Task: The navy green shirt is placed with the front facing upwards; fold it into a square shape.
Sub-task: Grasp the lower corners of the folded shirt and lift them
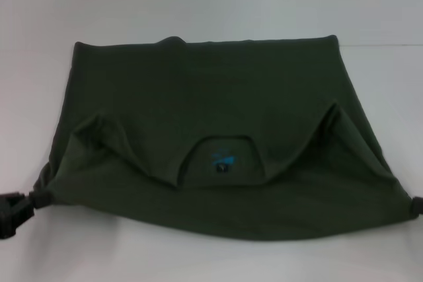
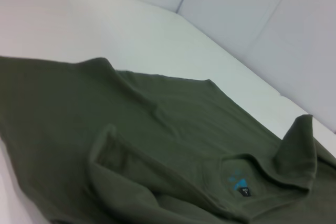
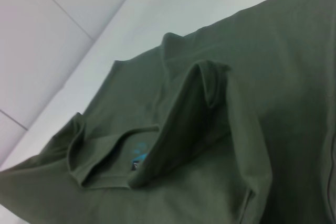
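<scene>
The navy green shirt (image 1: 211,90) lies spread on the white table, doubled over, with its collar toward me. The black neck label with a blue mark (image 1: 223,161) shows inside the collar. The chest lettering is hidden. My left gripper (image 1: 38,199) is shut on the shirt's near left corner, which is pulled to a point. My right gripper (image 1: 417,206) barely shows at the picture's right edge and pinches the near right corner. The shirt (image 2: 79,114) and label (image 2: 240,186) show in the left wrist view, and the shirt (image 3: 273,77) in the right wrist view.
The white table (image 1: 198,4) runs on beyond the shirt's far edge and in front of its near hem. White wall panels (image 2: 252,9) stand behind the table. Both sleeve folds (image 1: 99,127) stick up a little from the cloth.
</scene>
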Controlling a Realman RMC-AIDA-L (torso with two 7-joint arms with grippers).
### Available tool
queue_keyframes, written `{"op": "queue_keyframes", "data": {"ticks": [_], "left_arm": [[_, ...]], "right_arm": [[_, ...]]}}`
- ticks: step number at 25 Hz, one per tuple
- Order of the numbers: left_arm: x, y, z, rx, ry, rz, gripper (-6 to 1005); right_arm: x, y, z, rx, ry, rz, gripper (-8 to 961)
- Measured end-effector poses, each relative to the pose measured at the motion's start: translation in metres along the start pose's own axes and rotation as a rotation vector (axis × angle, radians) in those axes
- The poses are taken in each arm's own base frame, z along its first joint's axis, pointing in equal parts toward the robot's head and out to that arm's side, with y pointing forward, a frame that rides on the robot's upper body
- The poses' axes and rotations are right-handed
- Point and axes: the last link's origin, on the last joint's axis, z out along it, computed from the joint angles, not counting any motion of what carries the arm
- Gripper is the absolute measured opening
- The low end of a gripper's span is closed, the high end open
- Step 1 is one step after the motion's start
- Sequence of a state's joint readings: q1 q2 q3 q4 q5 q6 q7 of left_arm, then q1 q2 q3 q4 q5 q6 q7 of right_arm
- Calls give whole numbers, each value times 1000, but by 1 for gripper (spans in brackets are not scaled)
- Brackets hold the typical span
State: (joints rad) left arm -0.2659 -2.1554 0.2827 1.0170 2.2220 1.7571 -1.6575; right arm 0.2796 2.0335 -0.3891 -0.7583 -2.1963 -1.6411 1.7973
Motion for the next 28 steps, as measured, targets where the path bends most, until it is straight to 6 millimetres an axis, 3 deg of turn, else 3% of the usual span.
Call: {"op": "queue_keyframes", "data": {"ticks": [18,28], "left_arm": [[-23,24,-26,-139,-50,-99,1],[-33,31,-30,-176,-103,-153,0]], "right_arm": [[57,19,-41,-104,36,14,6],[70,20,-68,-88,7,35,8]]}}
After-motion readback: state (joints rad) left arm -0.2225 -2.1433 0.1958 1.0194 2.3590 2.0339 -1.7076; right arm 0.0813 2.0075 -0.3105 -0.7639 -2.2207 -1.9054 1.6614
